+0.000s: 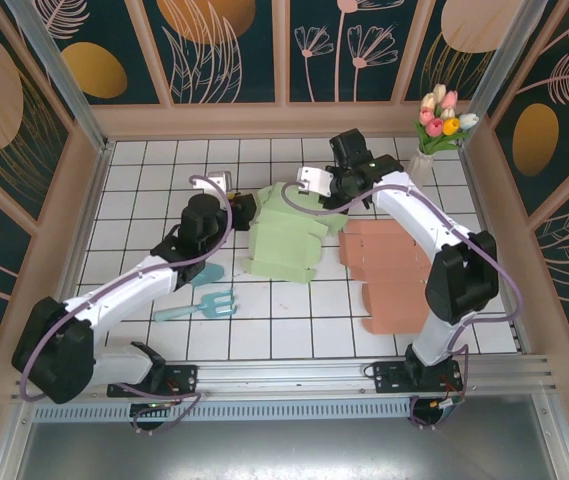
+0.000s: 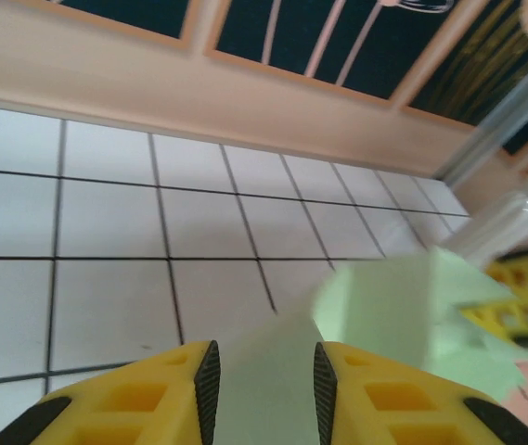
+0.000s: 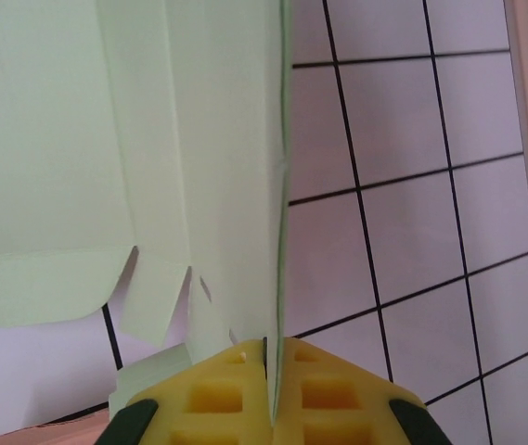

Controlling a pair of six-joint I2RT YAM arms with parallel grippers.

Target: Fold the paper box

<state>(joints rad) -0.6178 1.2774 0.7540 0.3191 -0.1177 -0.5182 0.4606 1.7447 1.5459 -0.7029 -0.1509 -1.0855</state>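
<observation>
The green paper box (image 1: 284, 240) lies partly raised near the middle of the counter (image 1: 154, 170). I judge it very light, thin and easy to crease or tear, so it is better taken at the panel edges close to the fold lines, not at the loose flaps. The right tool (image 3: 268, 348) is pinched together on a thin panel edge at the box's 1 o'clock side. The left tool (image 2: 262, 362) is at 9 o'clock, its jaws partly apart with green paper between them; whether they press it I cannot tell. A flat salmon sheet (image 1: 389, 270) lies just beside the box at 3 o'clock and may get dragged. A teal rake (image 1: 204, 303) lies near at 7 o'clock, and a flower vase (image 1: 434, 140) stands well apart at 2 o'clock.
</observation>
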